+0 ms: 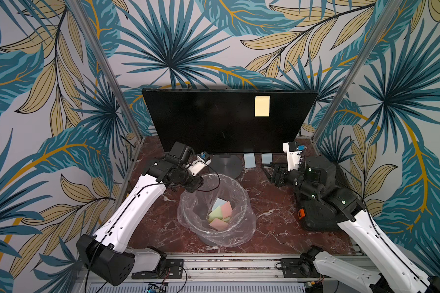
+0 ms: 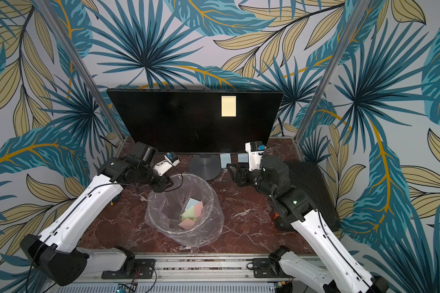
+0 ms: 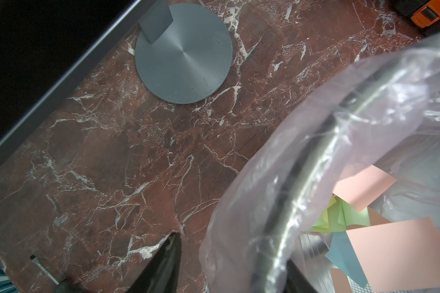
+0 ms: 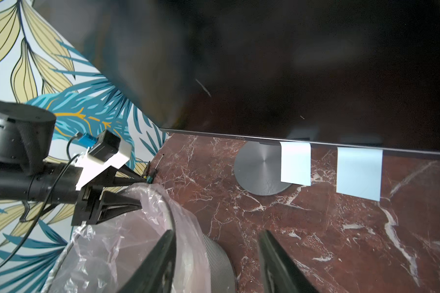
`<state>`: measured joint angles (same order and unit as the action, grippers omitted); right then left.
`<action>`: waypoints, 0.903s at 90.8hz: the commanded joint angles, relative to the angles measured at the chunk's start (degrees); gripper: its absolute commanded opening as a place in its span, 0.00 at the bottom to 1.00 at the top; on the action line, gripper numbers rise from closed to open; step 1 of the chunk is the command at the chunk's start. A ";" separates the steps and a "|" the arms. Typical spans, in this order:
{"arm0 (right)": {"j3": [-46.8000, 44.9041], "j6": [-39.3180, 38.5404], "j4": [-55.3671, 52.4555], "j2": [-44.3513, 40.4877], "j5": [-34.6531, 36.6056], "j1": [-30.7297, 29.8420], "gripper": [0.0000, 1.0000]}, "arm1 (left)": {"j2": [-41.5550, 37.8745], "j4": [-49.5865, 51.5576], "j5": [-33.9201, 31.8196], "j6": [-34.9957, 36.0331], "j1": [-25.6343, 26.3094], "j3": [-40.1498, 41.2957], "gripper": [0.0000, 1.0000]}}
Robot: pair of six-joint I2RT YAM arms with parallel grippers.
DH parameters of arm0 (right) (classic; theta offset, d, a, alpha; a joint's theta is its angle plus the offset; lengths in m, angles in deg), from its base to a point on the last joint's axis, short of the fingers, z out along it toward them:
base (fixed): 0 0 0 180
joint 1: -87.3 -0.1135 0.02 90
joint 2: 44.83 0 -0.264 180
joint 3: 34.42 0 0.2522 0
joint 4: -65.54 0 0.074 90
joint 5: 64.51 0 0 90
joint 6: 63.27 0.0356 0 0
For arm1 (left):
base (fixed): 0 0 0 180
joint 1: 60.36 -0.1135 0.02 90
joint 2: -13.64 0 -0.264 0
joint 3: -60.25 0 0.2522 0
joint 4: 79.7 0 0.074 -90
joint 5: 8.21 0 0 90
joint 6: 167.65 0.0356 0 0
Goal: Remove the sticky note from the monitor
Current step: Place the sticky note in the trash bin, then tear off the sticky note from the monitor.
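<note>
- Monitor (image 1: 214, 126) is standing at rear of marble table (image 1: 272, 215) on round grey base (image 1: 226, 166); screen is showing dark.
- Yellow sticky note (image 1: 262, 106) is sticking to the screen's upper area, R of centre in both top views, well apart from both grippers.
- Blue notes (image 4: 295, 162), qty 2, are hanging from the lower bezel, just beside the base.
- R gripper (image 4: 217, 232) is moving high up in front of the monitor, near the blue notes. Jaws are standing apart w/ nothing btwn them.
- L gripper (image 4: 137, 191) is sitting at the bin (image 1: 247, 203) rim. Jaws are standing apart, one finger each side of rim + clear liner; contact w/ rim cannot be told.
- Bin is standing mid-table, holding pink, green & blue discarded notes (image 1: 221, 213).
</note>
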<state>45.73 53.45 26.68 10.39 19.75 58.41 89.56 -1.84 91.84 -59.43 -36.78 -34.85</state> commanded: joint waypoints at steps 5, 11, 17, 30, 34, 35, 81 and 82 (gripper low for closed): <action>-2.95 8.09 6.79 0.36 -1.77 3.66 0.56 | 0.01 -0.47 -1.07 0.44 -0.04 0.77 0.53; -3.51 10.37 9.17 1.26 -3.89 5.26 0.56 | 0.10 -0.47 -1.23 0.46 -0.06 0.78 0.53; -3.49 12.59 11.70 2.24 -5.68 6.51 0.56 | 0.05 -0.64 -1.28 0.42 0.00 1.02 0.53; -2.67 16.85 18.29 4.23 -7.90 8.01 0.56 | 0.06 -0.93 -1.10 0.42 -0.01 1.39 0.53; -2.32 18.24 19.86 4.88 -8.18 8.41 0.56 | 0.10 -0.89 -1.11 0.45 -0.01 1.21 0.53; -2.19 18.61 20.15 5.02 -8.21 8.50 0.57 | 0.10 -0.85 -1.10 0.43 -0.06 1.15 0.53; 2.20 24.65 29.69 10.90 -10.85 10.68 0.56 | 0.11 -0.63 -1.32 0.47 -0.02 0.83 0.53; 2.31 24.67 29.81 10.98 -10.86 10.69 0.56 | 0.11 -0.63 -1.38 0.49 -0.02 0.83 0.53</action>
<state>45.90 77.14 52.69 20.77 9.96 68.77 89.56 -1.95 91.60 -59.43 -36.78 -34.65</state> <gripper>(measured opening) 0.566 0.534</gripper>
